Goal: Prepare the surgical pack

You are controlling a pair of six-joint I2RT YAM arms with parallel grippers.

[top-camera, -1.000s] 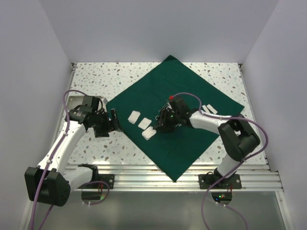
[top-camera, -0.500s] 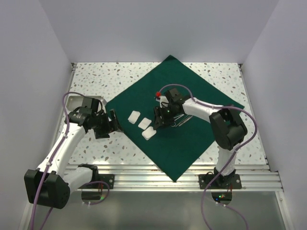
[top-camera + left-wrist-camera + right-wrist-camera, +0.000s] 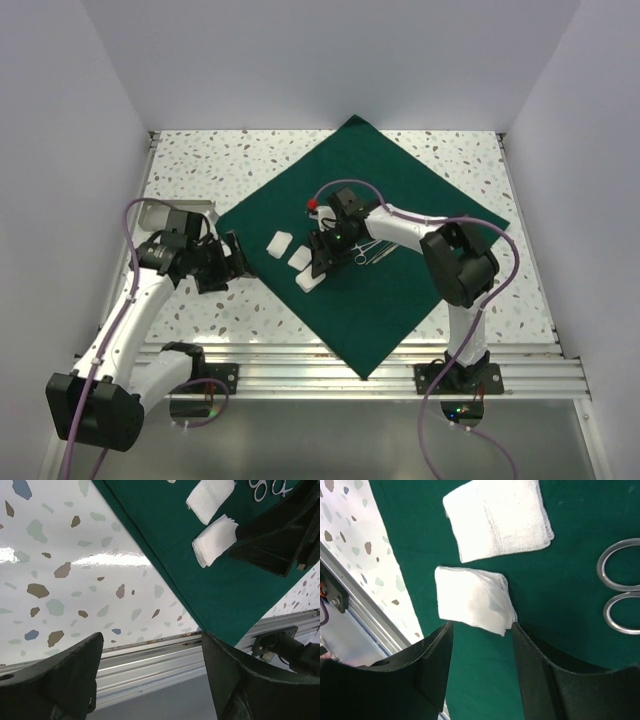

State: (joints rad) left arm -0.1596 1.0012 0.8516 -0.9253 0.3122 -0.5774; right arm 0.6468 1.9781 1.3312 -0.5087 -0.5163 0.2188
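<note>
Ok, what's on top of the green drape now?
Three white gauze squares and silver ring-handled instruments. The right tool hovers over the nearest gauze; whatever lies under that arm is hidden.

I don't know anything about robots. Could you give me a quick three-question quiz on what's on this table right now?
1. True or false: the left claw holds a gauze square.
2. How many gauze squares show on the drape in the top view?
3. The open right claw is poised over: A a gauze square, B the scissors, C bare table.

Key: 1 false, it is open with nothing in it; 2 three; 3 A.
</note>
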